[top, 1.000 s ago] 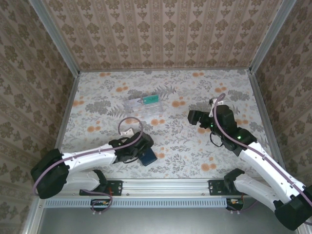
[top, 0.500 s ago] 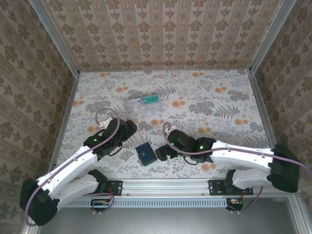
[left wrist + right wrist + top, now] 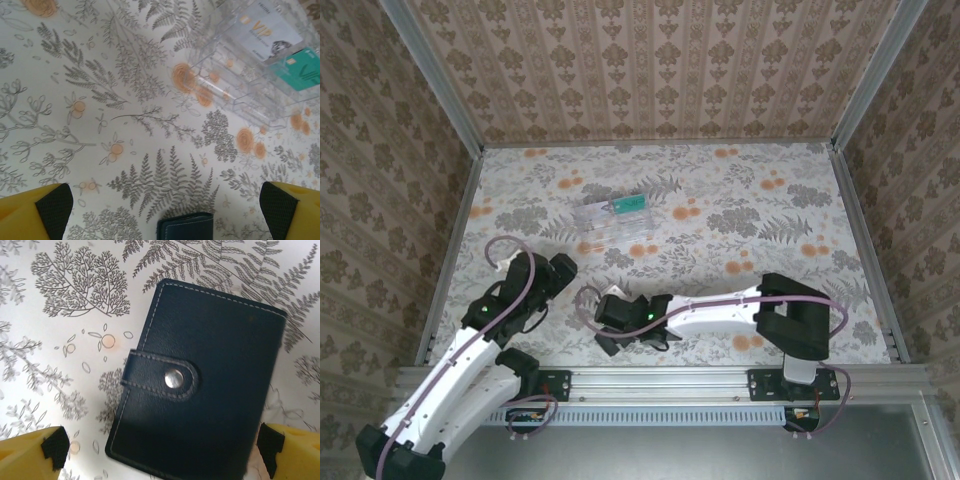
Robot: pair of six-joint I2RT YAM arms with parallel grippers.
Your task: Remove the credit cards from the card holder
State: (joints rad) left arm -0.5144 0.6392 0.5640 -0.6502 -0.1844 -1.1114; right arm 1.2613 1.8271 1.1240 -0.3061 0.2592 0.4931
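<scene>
1. Wallet point(image 3: 200, 385) lay snapped shut at the near middle, under the right gripper point(image 3: 162, 452), its jaws spread apart.
2. Left gripper point(image 3: 165, 205) hung to its left, jaws apart.
3. Two cards point(image 3: 300, 70) lay in the clear box point(image 3: 613, 218), farther off.

Bright even light, soft shadows, wrist views slightly blurred

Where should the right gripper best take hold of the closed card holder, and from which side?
Probably from straight above, across its two long edges: the card holder lies flat and closed, and the open right gripper straddles that width. Grip away from the snap strap, so it stays free.
</scene>
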